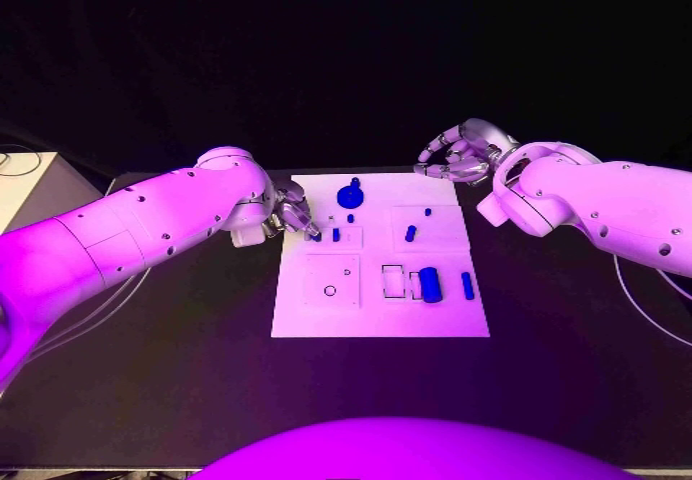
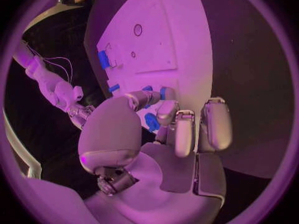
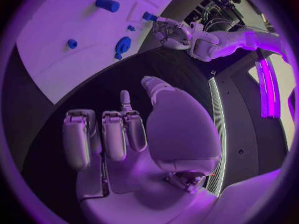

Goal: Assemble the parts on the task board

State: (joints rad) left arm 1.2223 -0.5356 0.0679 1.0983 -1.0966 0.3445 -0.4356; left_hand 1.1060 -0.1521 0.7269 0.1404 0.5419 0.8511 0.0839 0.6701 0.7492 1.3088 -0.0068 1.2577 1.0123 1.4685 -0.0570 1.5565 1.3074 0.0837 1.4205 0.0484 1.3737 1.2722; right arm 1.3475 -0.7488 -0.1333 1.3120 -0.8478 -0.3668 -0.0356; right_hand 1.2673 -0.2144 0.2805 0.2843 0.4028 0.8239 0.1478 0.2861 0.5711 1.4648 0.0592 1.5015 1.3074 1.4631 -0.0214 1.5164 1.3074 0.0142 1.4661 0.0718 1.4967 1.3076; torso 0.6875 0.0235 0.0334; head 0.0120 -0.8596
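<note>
The black table fills the head view, with the white task board at frame centre. The left hand sits at the board's left edge, upper centre of the frame, fingers reaching onto the board beside a small blue peg; whether it pinches anything cannot be determined. The right hand hangs above the board's upper right corner, fingers curled inward, holding nothing. A large blue cylinder lies right of centre. A round blue knob stands near the board's top edge.
</note>
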